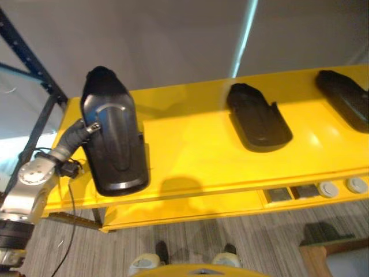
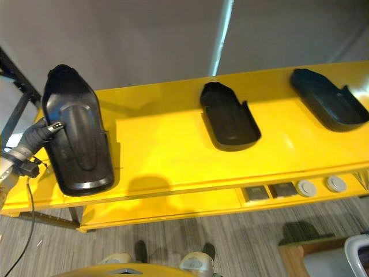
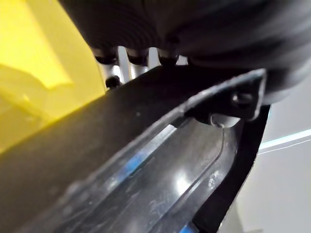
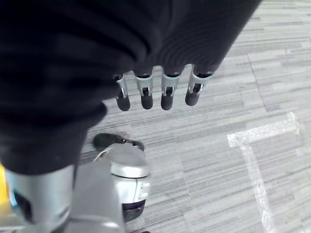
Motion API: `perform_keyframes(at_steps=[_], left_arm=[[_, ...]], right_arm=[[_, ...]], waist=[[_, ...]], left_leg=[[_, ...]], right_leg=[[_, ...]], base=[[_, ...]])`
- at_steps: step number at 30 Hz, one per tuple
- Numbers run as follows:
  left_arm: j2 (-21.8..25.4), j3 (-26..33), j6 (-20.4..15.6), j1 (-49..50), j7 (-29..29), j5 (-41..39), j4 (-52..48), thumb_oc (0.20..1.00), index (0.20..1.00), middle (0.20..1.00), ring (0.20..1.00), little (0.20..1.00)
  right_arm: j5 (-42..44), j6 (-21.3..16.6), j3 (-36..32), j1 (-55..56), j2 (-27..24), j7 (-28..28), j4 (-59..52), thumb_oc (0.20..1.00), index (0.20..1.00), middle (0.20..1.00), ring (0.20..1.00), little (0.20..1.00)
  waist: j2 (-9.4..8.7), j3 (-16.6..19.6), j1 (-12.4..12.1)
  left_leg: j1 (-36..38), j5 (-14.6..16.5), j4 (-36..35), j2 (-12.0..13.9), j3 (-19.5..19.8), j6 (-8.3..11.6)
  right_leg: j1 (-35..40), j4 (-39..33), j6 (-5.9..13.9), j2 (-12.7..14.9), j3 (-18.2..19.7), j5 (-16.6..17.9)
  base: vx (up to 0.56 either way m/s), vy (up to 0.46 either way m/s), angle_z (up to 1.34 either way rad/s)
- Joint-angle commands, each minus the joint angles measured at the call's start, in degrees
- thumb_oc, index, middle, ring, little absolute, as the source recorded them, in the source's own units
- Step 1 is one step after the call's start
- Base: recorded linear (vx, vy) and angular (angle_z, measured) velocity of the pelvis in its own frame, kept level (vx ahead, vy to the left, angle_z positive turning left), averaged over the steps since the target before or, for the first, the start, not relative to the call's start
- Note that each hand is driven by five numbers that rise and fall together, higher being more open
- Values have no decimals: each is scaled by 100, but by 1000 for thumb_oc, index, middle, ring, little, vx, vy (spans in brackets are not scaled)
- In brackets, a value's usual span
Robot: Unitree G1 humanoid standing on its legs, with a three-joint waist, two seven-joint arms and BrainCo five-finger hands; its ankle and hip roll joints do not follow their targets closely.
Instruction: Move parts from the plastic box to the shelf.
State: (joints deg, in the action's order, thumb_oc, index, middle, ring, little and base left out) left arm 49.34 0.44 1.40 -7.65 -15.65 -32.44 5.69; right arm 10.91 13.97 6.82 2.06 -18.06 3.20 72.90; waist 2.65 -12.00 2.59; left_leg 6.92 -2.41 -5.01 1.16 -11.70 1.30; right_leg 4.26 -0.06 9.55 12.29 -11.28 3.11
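A long black moulded part (image 1: 112,144) is held above the left end of the yellow shelf (image 1: 190,150). My left hand (image 1: 91,127) reaches in from the left, its thumb on the part's inner face. In the left wrist view the fingers (image 3: 131,58) lie behind the part's rim (image 3: 146,111), so the hand is shut on it. Two more black parts lie on the shelf, one in the middle (image 1: 256,118) and one at the far right (image 1: 346,98). My right hand (image 4: 155,92) hangs over the grey floor with relaxed fingers, holding nothing.
A dark blue rack upright (image 1: 29,52) stands left of the shelf. Dark square and white round fittings (image 1: 328,189) sit in the shelf's front edge at the right. A wooden-edged object (image 1: 323,254) and a pale box corner (image 2: 357,254) are at the lower right.
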Motion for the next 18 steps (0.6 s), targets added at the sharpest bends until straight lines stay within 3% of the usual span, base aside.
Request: perform_keyframes(at_steps=[1,3,5,8,11,18], left_arm=[[32,213,-95,-547,-92,-274,-83,200,200,200,200,200],[168,60,199,-908,-516,-783,555,200,200,200,200,200],[330,-201,414,-1316,-953,-1070,1332,200,200,200,200,200],[352,-332,410,-1584,-1026,-1132,1692,200,200,200,200,200],[492,-615,257,-2188,-1063,-925,2730,200,200,200,200,200],[762,-1053,271,-2880,-1032,-557,3378,200,200,200,200,200]], right_arm=[[-74,40,274,48,-107,39,190,1000,1000,1000,1000,1000],[-345,97,363,60,-206,167,134,1000,1000,1000,1000,1000],[-98,31,453,-8,-343,99,85,1000,1000,1000,1000,1000],[39,-2,437,-117,-489,134,33,1000,1000,1000,1000,1000],[-214,-4,492,-288,-707,266,-75,1000,1000,1000,1000,1000],[-405,69,706,-448,-907,257,-223,1000,1000,1000,1000,1000]], waist=[[261,77,76],[296,79,210],[316,-15,284],[339,-108,352],[394,-354,516],[406,-615,628]], left_leg=[[-62,659,1,-27,231,-127],[-224,603,1,-127,266,-126],[-368,538,1,-146,142,-92],[-456,515,1,-183,89,-84],[-644,472,1,-269,-3,-94],[-809,395,1,-264,-13,-76]], right_leg=[[-265,213,-193,-437,122,-445],[-312,-166,-200,-554,453,-223],[-382,-347,-177,-555,477,-97],[-465,-403,-188,-585,540,-64],[-690,-417,-238,-693,702,-38],[-858,-414,-291,-798,819,-19]], base=[[39,36,33],[10,8,4],[-4,-10,-2],[-47,24,-6],[-66,30,-14],[-4,2,-4]])
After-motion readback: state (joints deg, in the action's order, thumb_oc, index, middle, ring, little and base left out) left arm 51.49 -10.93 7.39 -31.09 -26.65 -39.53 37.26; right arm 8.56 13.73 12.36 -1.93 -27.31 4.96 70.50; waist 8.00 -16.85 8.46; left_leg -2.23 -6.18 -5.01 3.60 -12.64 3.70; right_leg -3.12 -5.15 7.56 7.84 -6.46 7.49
